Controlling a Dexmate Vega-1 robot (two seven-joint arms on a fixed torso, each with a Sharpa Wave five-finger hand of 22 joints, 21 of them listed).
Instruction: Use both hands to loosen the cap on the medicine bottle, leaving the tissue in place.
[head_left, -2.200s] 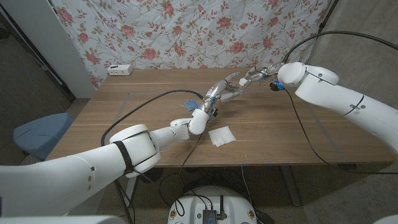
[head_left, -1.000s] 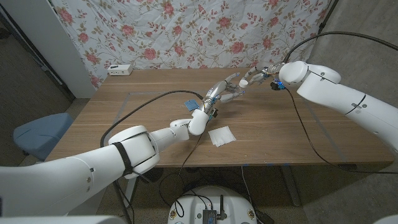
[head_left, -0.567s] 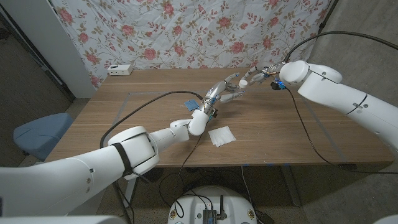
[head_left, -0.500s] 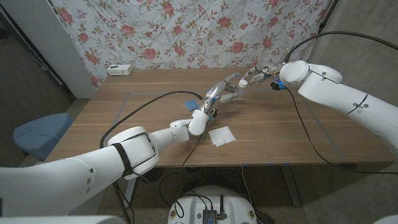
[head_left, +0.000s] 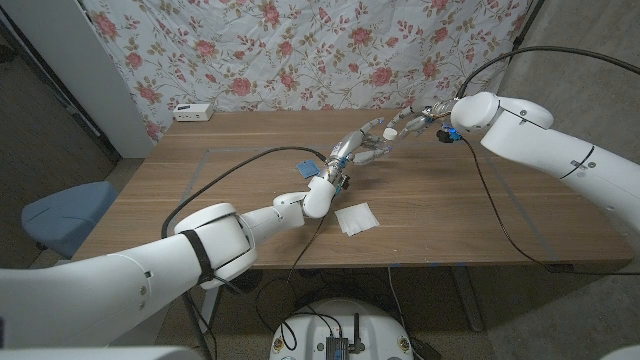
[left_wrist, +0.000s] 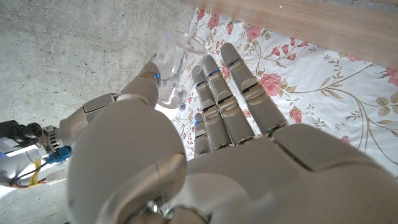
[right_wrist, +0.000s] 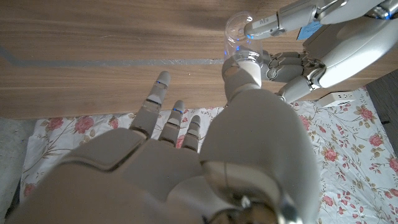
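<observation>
A small clear medicine bottle (left_wrist: 171, 67) is held above the table's far middle between the thumb and fingers of my left hand (head_left: 360, 146). The right wrist view shows the bottle (right_wrist: 239, 34) in that same grip. My right hand (head_left: 408, 125) is just to its right, with its thumb tip (right_wrist: 241, 70) against the bottle's near end and its other fingers (right_wrist: 163, 99) spread away from it. Whether the thumb is on the cap I cannot tell. The white tissue (head_left: 356, 218) lies flat on the table near the front edge, apart from both hands.
A small blue object (head_left: 307, 168) lies on the table beside my left forearm. A white box (head_left: 193, 111) sits at the table's back left corner. Floral cloth hangs behind the table. A blue chair (head_left: 58, 214) stands off the table's left side.
My right arm has drawn slightly up and to the right while its hand stays by the bottle. The left hand, bottle and tissue have kept their places.
</observation>
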